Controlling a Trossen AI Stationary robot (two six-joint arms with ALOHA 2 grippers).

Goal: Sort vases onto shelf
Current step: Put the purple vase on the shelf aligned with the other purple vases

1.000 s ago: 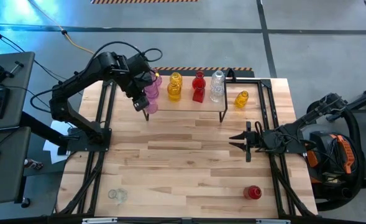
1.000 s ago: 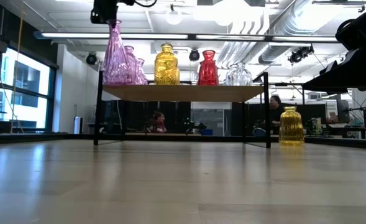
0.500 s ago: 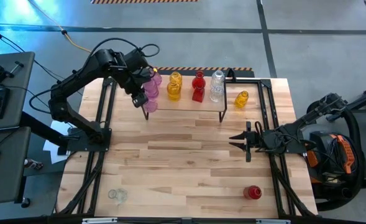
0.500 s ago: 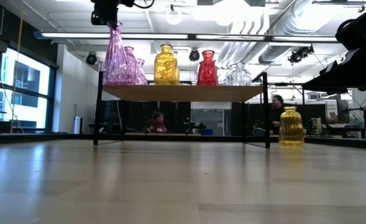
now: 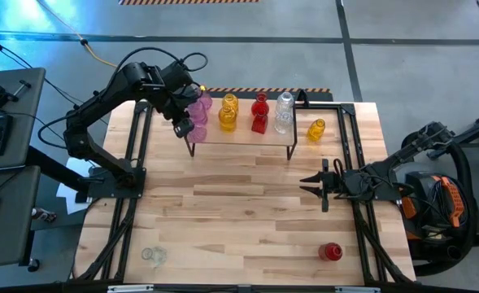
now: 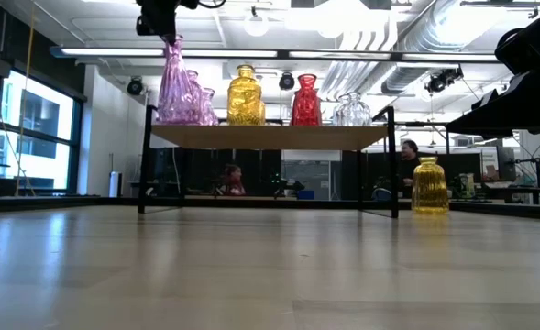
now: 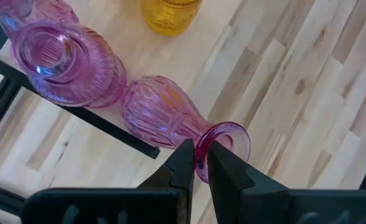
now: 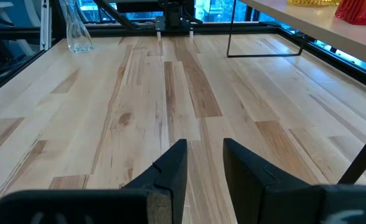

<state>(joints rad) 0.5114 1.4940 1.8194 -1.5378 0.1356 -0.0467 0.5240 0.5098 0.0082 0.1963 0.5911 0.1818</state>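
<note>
Moved: pink vase (image 7: 170,121) further over shelf (image 5: 239,135) | left claw (image 7: 196,163) pinched shut on its rim

The left hand (image 7: 197,163) is pinched closed, arm reaching out; the right hand (image 8: 204,163) rests slightly parted.

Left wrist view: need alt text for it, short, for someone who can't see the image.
The left gripper pinches the rim of a pink vase that leans at the near edge of the shelf. Two more pink vases stand beside it on the shelf, with a yellow vase farther along and the wooden tabletop below.
</note>
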